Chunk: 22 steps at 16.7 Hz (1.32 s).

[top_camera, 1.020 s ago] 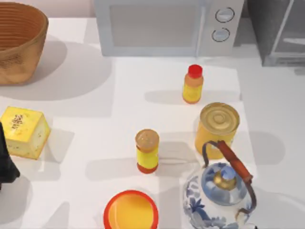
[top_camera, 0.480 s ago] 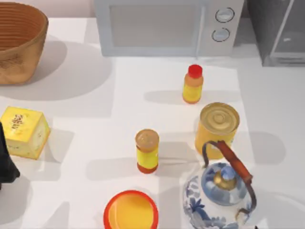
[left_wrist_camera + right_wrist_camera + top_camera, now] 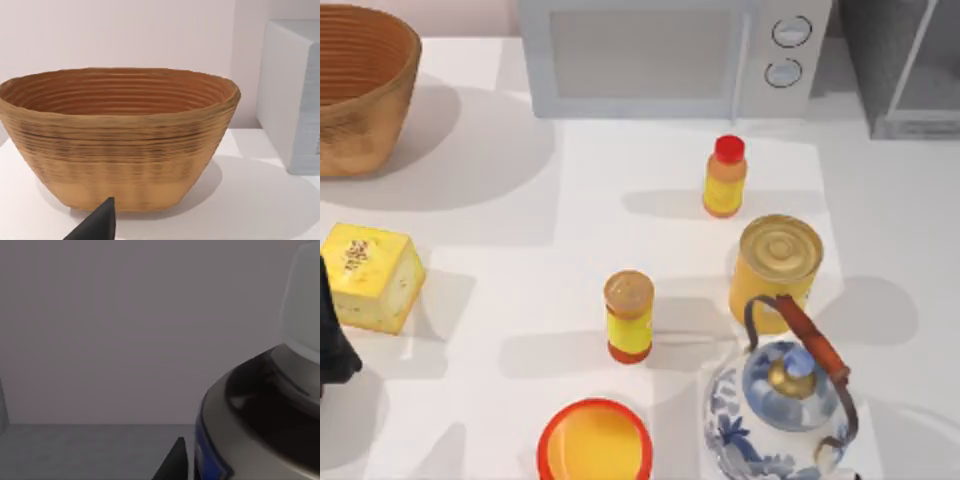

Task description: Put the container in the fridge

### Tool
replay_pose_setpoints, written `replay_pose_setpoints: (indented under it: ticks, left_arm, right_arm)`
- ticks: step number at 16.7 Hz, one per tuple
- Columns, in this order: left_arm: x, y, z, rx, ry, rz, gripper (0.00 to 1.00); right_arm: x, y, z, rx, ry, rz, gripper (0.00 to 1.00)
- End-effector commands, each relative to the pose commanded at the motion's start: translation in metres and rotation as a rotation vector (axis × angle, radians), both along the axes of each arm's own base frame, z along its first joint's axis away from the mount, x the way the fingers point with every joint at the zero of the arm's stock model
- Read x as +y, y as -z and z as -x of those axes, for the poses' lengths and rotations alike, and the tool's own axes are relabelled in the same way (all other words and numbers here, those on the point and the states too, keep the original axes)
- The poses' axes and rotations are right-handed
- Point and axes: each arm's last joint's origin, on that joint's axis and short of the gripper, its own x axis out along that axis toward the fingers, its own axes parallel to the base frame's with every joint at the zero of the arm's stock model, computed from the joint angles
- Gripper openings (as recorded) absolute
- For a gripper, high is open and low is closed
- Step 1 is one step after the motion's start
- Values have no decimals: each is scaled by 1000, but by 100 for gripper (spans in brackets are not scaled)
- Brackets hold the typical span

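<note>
Top view, fridge [image 3: 895, 75]: far right corner, beside the microwave [image 3: 660, 55].
Top view, left arm [image 3: 332, 340]: mine, parked at the left edge, just beside the yellow box [image 3: 370, 275].
Top view, table middle: two bottles, a can [image 3: 777, 262], a teapot [image 3: 782, 400] and a bowl [image 3: 595, 440].
Left wrist view, left gripper [image 3: 100, 225]: low before the basket [image 3: 120, 145]; I cannot tell its grip.
Right wrist view, right gripper [image 3: 175, 460]: dark tip just beside the container [image 3: 260, 405]; I cannot tell its grip.
Right wrist view, container: rounded, dark hollow, before a plain grey wall.
</note>
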Motion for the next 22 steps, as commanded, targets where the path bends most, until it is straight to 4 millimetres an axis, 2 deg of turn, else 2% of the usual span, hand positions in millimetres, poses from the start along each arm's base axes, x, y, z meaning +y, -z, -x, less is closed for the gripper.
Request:
replay_pose_setpoints:
  ticks: [2,6,19,22]
  left_arm:
    - [0,0,0,0,0,0,100]
    - [0,0,0,0,0,0,100]
    - [0,0,0,0,0,0,100]
    - [0,0,0,0,0,0,100]
  right_arm:
    - [1,0,-6,0,0,0,1]
    - [1,0,-7,0,0,0,1]
    - [1,0,-7,0,0,0,98]
    - [1,0,-7,0,0,0,100]
